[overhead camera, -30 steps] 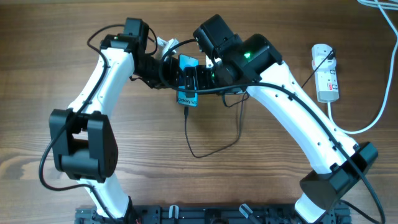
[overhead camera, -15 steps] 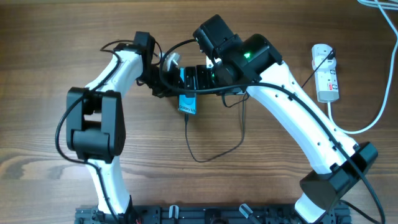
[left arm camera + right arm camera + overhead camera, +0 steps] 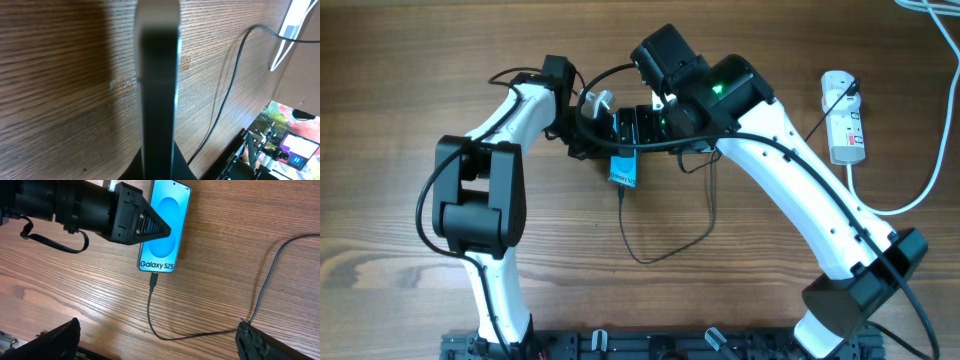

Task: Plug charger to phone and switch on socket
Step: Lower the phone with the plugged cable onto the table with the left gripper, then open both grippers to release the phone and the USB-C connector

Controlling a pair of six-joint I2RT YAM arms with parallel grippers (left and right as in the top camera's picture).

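The phone [image 3: 165, 225] is held screen-up near the middle of the wooden surface [image 3: 420, 60], somewhat toward its far edge, long axis running far to near. The charger [image 3: 154, 280] meets its near short edge with the metal-tipped connector; it looks seated, though the port itself is too small to confirm. The left claw [image 3: 152, 229] is clenched on the phone's edge, its tip over the phone's left long side; whether it presses down I cannot tell. The right claw [image 3: 159, 330] hangs above the phone, fingers spread wide and empty. If the plug-in is done, the switch remains. The socket [image 3: 847, 128] sits close to the surface's right edge toward the far right corner, long axis also far to near, well apart from both claws and to the right of them. The right arm is the nearer and would have to swing rightward onto it.
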